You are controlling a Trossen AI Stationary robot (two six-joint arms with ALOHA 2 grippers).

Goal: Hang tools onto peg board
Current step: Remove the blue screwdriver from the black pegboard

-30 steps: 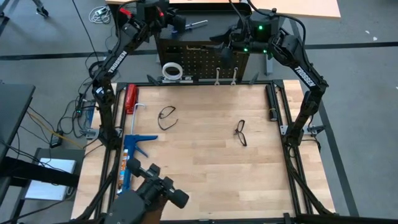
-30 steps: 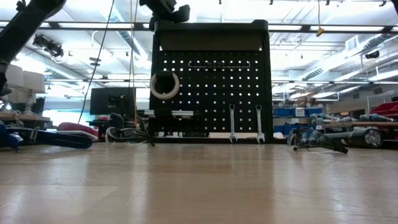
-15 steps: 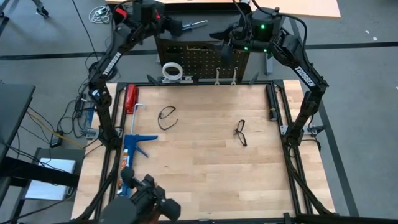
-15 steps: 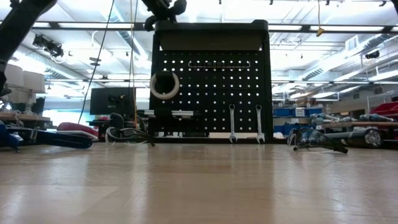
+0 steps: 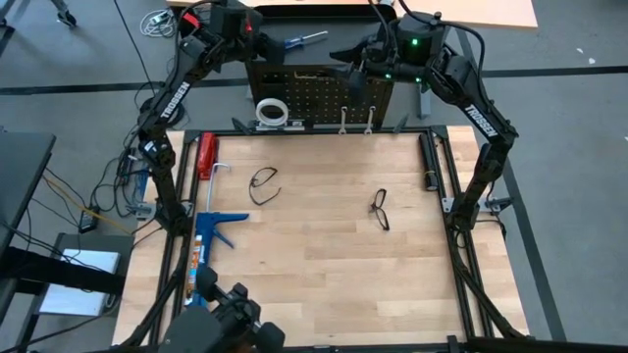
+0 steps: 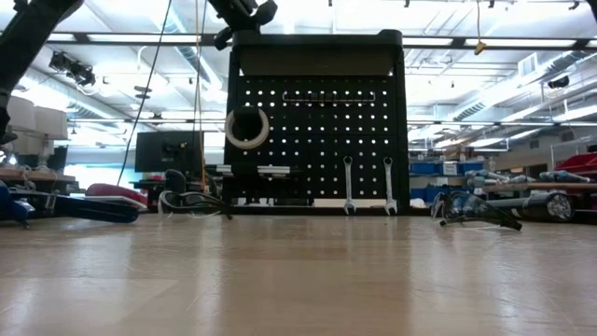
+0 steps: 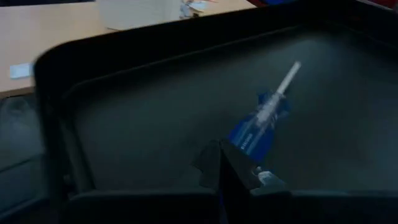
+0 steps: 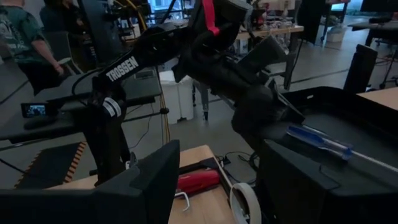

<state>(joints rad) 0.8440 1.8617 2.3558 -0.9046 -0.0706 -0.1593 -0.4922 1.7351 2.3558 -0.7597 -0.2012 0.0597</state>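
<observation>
The word TROSSEN is written in white on both dark arms. The left gripper [image 5: 265, 37] is above and behind the peg board [image 5: 314, 93], closed and empty by the handle end of the blue-handled screwdriver [image 5: 302, 38]. The right gripper [image 5: 351, 67] waits by the top of the peg board with its fingers apart, holding nothing. The white tape roll [image 6: 246, 128] and two silver wrenches [image 6: 348, 185] hang on the peg board. Two safety glasses [image 5: 263, 183] lie on the counter [image 5: 324, 265] in front of the peg board.
</observation>
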